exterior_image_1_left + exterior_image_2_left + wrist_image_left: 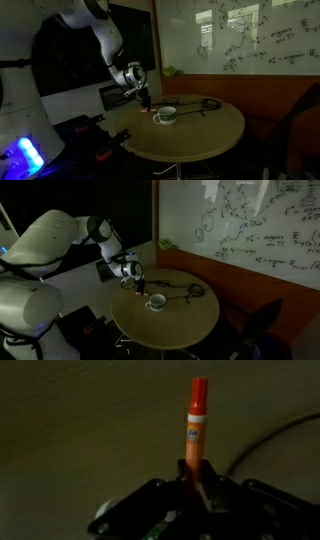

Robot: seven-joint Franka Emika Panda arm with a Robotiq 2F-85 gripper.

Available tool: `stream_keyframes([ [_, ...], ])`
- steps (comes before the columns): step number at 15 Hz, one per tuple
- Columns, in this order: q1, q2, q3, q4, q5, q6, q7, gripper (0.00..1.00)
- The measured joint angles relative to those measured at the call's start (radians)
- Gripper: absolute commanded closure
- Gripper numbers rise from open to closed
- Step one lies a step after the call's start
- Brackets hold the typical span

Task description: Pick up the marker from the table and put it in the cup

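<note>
Holds the marker (197, 420) clamped by one end in the gripper (198, 480), above the tabletop (80, 420). Hangs just beside the cup (166, 116) in an exterior view. Leaves a black cable (200, 105) looped beyond the cup, whiteboard (250, 35) farthest back.

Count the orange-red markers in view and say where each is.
1. The thin orange-red marker is gripped in the black pincer; the dim scene may hide others.
</note>
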Motion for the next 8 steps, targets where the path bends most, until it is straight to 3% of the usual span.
stream_keyframes([
  [4,0.069,-0.038,-0.099,-0.029,-0.012,0.0,0.0,0.95],
  [8,0.095,-0.051,-0.191,-0.044,-0.034,-0.007,0.0,0.95],
])
